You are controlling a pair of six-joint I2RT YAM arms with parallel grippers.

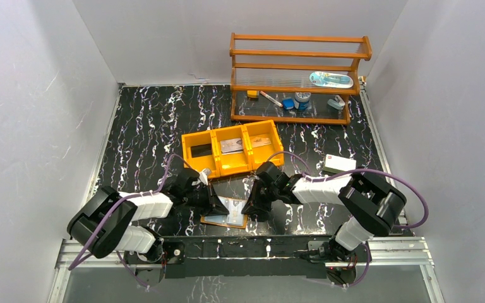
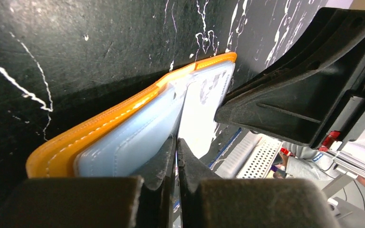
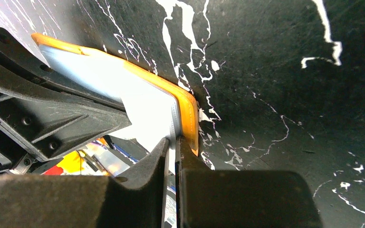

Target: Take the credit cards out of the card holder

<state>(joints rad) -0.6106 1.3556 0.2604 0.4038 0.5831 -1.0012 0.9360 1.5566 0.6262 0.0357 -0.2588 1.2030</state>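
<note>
The orange-tan card holder [image 1: 225, 219] lies open on the black table near the front edge, between my two grippers. In the left wrist view its orange rim [image 2: 100, 127] and pale blue pocket [image 2: 138, 137] show, with a whitish credit card [image 2: 203, 107] lying over the pocket. My left gripper [image 2: 177, 142] is shut on that card's thin near edge, beside the pocket. In the right wrist view my right gripper [image 3: 172, 142] is shut on the holder's opposite end, where the orange rim [image 3: 188, 111] and grey pocket edge meet the white card [image 3: 147, 111]. In the top view, the left gripper [image 1: 217, 206] and right gripper [image 1: 251, 207] face each other.
An orange three-compartment tray [image 1: 213, 165] stands just behind the grippers, with flat cards lying in its compartments. A white box [image 1: 340, 164] lies at the right. A wooden shelf [image 1: 297, 117] with small items stands at the back. White walls close in both sides.
</note>
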